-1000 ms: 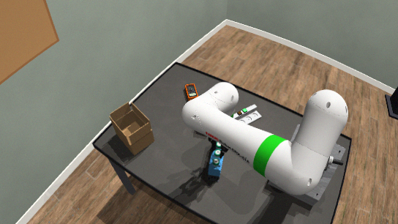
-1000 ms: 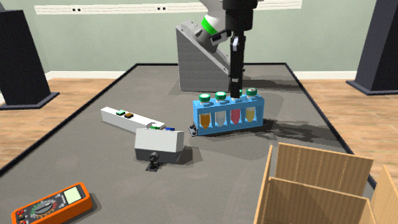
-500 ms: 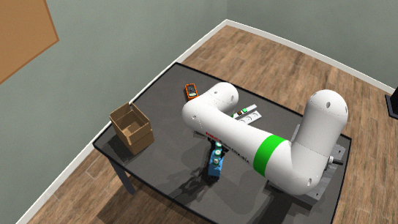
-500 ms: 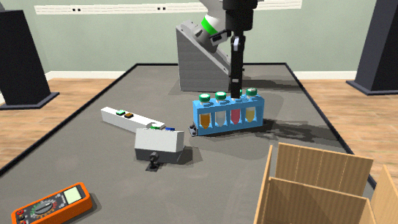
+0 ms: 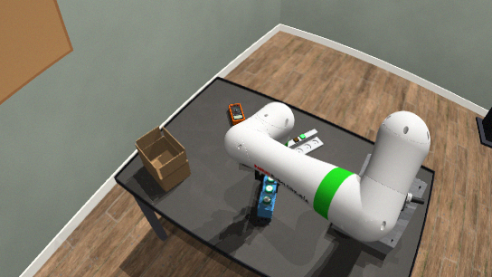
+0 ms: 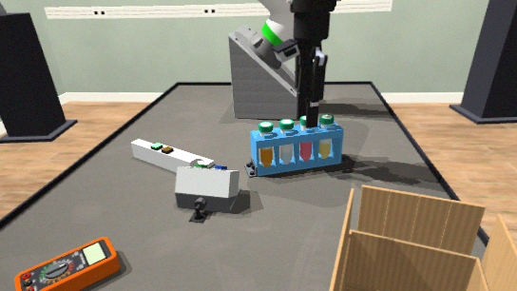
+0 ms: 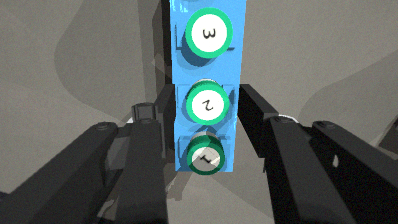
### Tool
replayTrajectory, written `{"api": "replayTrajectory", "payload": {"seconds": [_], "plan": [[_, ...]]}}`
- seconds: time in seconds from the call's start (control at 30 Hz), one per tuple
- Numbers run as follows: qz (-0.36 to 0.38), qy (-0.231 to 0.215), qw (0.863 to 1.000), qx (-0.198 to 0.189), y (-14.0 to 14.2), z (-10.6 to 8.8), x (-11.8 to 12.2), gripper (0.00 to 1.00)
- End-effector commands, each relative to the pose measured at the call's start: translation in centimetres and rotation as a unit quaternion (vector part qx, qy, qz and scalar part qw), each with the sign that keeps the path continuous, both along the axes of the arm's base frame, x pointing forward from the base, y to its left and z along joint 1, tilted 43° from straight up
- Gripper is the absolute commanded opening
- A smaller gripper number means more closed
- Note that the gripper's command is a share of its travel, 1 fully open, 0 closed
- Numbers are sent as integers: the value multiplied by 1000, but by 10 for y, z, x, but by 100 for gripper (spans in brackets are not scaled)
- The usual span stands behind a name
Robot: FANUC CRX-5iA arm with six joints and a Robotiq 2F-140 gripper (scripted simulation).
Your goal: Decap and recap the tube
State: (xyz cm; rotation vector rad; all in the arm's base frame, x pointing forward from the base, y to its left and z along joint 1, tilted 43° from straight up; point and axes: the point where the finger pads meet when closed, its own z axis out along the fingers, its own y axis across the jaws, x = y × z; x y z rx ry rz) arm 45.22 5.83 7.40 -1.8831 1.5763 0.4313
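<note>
The blue decapping station (image 6: 296, 149) holds four tubes with green-rimmed white caps. In the wrist view I look straight down on cap 3 (image 7: 209, 33), cap 2 (image 7: 207, 104) and cap 1 (image 7: 205, 156), all on their tubes. My gripper (image 7: 207, 99) (image 6: 305, 125) hangs straight down over tube 2. Its fingers straddle cap 2 with a clear gap on each side, so it is open and holds nothing. In the exterior view the near finger (image 6: 311, 114) hides most of cap 2. The rack also shows under my arm in the top view (image 5: 268, 199).
The white cap tray (image 6: 163, 154) with its lamps lies left of the rack. The grey key housing (image 6: 206, 183) carries the green key (image 6: 203, 165) and blue key (image 6: 220, 166). A cardboard box (image 6: 413, 241) and an orange multimeter (image 6: 67, 268) lie nearer the camera.
</note>
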Motion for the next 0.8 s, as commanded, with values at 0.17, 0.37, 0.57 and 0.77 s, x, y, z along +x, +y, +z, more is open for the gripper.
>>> {"api": "replayTrajectory", "payload": {"seconds": [0.17, 0.37, 0.57, 0.77], "plan": [[78, -72, 994, -12, 0, 0, 0, 41], [78, -72, 994, -12, 0, 0, 0, 30], [78, -72, 994, -12, 0, 0, 0, 30], [60, -56, 997, -8, 0, 0, 0, 30]]}}
